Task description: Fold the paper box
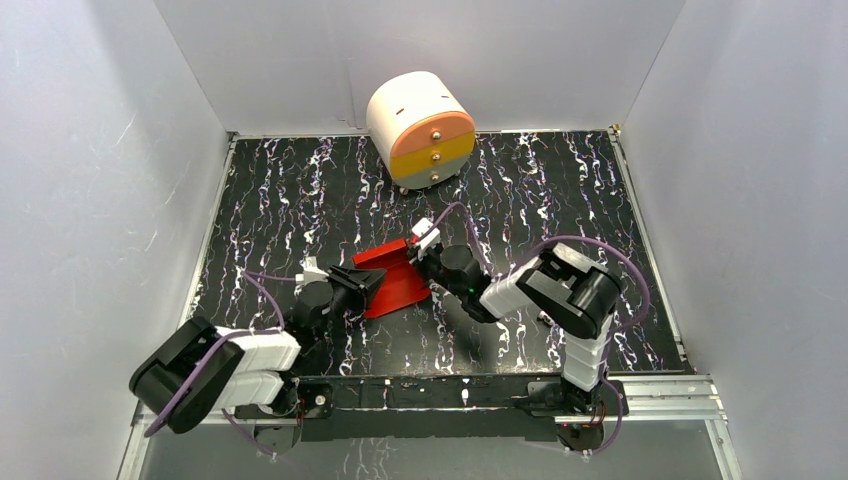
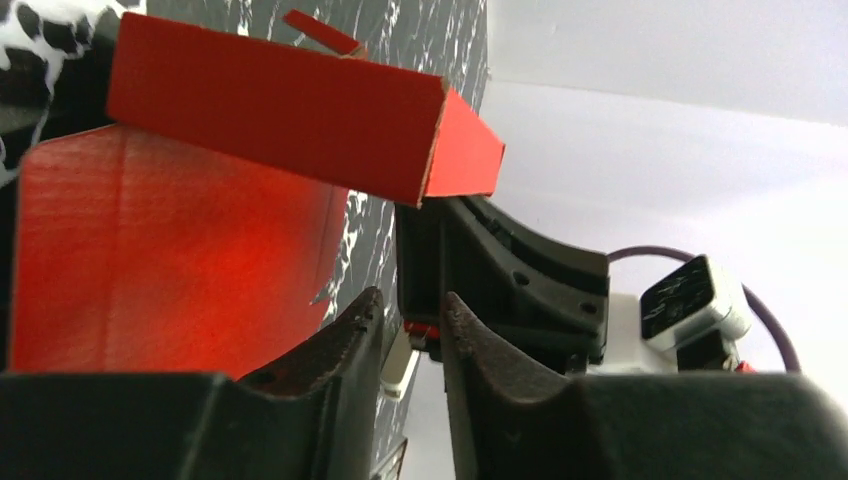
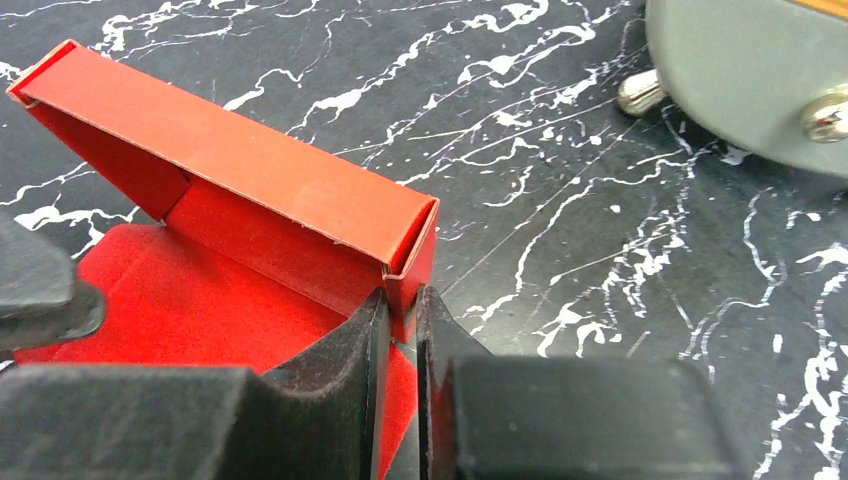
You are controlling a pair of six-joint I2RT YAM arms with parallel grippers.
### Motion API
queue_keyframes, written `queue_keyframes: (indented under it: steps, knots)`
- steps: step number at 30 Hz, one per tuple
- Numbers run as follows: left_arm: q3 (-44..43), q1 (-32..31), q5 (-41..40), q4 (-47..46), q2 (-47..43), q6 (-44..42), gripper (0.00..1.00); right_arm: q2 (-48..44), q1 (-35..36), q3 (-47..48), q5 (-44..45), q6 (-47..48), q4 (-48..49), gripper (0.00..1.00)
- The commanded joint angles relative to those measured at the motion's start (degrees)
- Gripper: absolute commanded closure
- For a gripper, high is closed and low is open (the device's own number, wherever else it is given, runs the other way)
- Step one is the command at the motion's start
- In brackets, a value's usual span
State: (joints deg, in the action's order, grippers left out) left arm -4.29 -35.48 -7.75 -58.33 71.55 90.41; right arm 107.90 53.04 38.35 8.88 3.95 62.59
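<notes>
At mid-table, right gripper [image 3: 400, 312] clamps the bright red card paper box [image 3: 270, 170] at its corner — left gripper [image 2: 412, 318] slightly apart.

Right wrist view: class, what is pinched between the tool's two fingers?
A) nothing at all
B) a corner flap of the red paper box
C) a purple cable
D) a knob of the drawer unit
B: the right tool has its fingers closed on an end flap of the red paper box, well apart from the drawer unit.
</notes>
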Motion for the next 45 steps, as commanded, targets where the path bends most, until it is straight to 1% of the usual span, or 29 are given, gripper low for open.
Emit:
queue_keyframes:
  steps: [1,4,5,9,12,15,19,21,23,25,28,34,38,45]
  knots:
    - [1.38,-0.11,5.87,4.59,-5.63,-3.13,0.70,-5.07,-0.71,-0.49,0.41,3.73,-1.82,1.00]
    - [1.57,-0.07,7.37,8.52,-10.15,-5.42,0.62,-6.41,-0.97,-0.28,-1.46,5.53,-6.00,1.00]
    - [0.70,0.01,7.66,12.13,-13.15,-7.39,0.58,-6.82,-1.19,-0.29,-2.82,5.91,-7.75,1.00]
    - [-8.44,0.15,5.51,33.88,-21.76,-22.36,0.48,-8.73,-2.02,-0.79,-6.68,6.71,-12.10,1.00]
    - [-13.99,0.40,2.65,43.50,-25.09,-31.01,0.43,-9.48,-2.24,-0.65,-8.52,7.48,-14.65,1.00]
    - [-19.76,0.50,0.40,49.45,-24.73,-38.12,0.38,-9.55,-2.39,-0.10,-11.48,8.15,-17.16,1.00]
    - [-26.69,0.71,-0.69,55.22,-19.07,-46.16,0.30,-9.46,-2.50,0.24,-13.66,8.72,-19.52,1.00]
    - [-28.93,1.49,0.17,55.95,-15.61,-48.73,0.27,-9.54,-2.51,0.30,-14.79,9.03,-20.37,1.00]
    - [-29.84,3.23,3.34,54.13,-12.03,-49.83,0.25,-9.56,-2.55,0.53,-15.57,9.28,-21.20,1.00]
    - [-30.44,5.56,9.60,51.67,-8.59,-49.82,0.24,-9.47,-2.55,0.74,-16.25,9.78,-21.81,1.00]
    - [-32.39,8.53,16.76,49.59,-2.94,-49.02,0.24,-9.45,-2.63,0.84,-16.96,10.01,-21.94,1.00]
    - [-33.50,10.96,27.21,44.12,4.94,-47.59,0.23,-9.05,-2.59,1.21,-16.94,9.87,-21.78,1.00]
    - [-33.04,12.00,31.20,42.32,9.37,-46.10,0.28,-8.69,-2.60,0.84,-16.25,8.36,-19.47,1.00]
    - [-30.14,12.55,37.53,35.32,12.83,-41.47,0.41,-7.56,-2.65,-0.03,-11.85,4.64,-13.64,0.99]
